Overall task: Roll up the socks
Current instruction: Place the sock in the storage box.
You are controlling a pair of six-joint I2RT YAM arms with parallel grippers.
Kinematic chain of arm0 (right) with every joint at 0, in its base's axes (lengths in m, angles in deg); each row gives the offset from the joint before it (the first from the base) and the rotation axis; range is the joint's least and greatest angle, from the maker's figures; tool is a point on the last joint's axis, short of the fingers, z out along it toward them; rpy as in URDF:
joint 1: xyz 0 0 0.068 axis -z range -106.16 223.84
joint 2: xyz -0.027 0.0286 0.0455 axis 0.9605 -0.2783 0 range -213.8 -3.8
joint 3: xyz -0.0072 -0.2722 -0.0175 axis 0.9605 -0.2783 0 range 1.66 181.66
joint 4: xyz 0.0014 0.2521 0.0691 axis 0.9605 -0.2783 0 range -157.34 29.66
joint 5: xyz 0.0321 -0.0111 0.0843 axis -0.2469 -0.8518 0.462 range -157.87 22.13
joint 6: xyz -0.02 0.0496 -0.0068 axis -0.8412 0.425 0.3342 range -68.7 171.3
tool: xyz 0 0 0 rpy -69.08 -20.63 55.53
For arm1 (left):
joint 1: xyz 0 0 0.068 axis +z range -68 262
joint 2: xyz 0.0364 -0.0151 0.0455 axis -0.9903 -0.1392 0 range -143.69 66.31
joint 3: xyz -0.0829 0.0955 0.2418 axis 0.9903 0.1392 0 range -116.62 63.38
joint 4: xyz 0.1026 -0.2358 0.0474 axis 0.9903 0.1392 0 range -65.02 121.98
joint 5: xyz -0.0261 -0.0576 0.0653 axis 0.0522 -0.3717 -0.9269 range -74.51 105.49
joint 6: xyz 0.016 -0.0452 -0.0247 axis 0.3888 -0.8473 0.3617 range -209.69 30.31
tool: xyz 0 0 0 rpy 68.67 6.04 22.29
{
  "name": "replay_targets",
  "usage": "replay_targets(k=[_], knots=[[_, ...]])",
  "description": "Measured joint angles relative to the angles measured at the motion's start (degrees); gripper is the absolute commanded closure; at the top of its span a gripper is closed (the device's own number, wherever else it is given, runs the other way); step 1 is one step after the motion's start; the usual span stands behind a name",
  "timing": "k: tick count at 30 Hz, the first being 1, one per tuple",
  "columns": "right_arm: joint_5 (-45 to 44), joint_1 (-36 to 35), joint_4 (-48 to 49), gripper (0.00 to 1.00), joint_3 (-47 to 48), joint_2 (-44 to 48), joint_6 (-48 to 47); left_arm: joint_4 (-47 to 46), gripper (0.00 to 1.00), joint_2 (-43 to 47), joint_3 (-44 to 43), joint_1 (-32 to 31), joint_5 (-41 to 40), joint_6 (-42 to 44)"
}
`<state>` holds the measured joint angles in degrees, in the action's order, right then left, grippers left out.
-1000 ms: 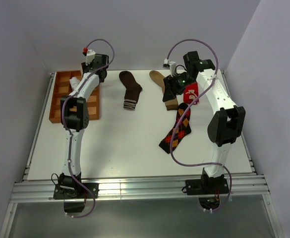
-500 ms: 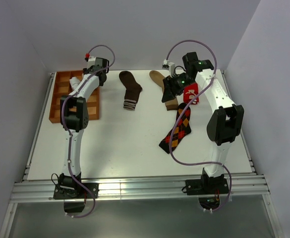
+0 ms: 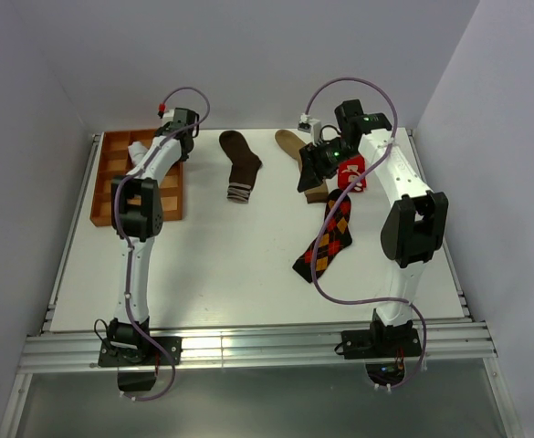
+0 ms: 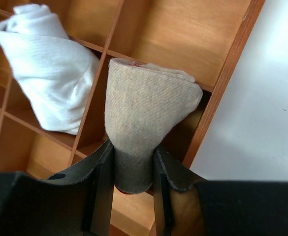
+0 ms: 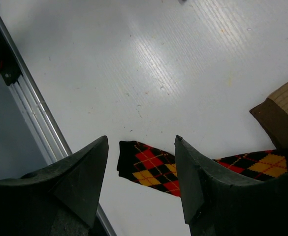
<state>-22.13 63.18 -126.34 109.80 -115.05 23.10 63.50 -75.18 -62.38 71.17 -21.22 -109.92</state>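
Beige sock (image 4: 146,108), rolled, pinched in left jaws above tray (image 4: 234,60)

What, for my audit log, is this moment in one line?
left gripper: shut on rolled beige sock, over tray | right gripper: open, empty | argyle sock: unrolled

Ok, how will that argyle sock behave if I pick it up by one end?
The argyle sock lies flat and limp on the table, so lifted by one end the rest would probably dangle or drag. It looks like light knit fabric, unlikely to roll; a push would likely bunch it rather than slide it.
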Motion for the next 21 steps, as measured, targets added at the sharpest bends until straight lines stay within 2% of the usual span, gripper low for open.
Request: replay_targets(k=[10, 17, 20, 21], knots=[[0.26, 0.00, 0.42, 0.37, -1.33, -0.02, 0.00, 4.46, 1.00, -1.66, -4.22, 2.82, 8.48, -3.39], [0.46, 0.00, 0.44, 0.37, -1.62, -0.04, 0.00, 4.15, 1.00, -2.89, -4.48, 3.93, 10.56, -4.92], [0.46, 0.00, 0.44, 0.37, -1.66, -0.24, 0.00, 4.20, 0.95, -2.89, -4.48, 4.11, 11.10, -5.16], [0.46, 0.00, 0.44, 0.37, -1.66, -0.35, 0.00, 4.17, 0.91, -2.89, -4.48, 4.15, 11.28, -5.20]])
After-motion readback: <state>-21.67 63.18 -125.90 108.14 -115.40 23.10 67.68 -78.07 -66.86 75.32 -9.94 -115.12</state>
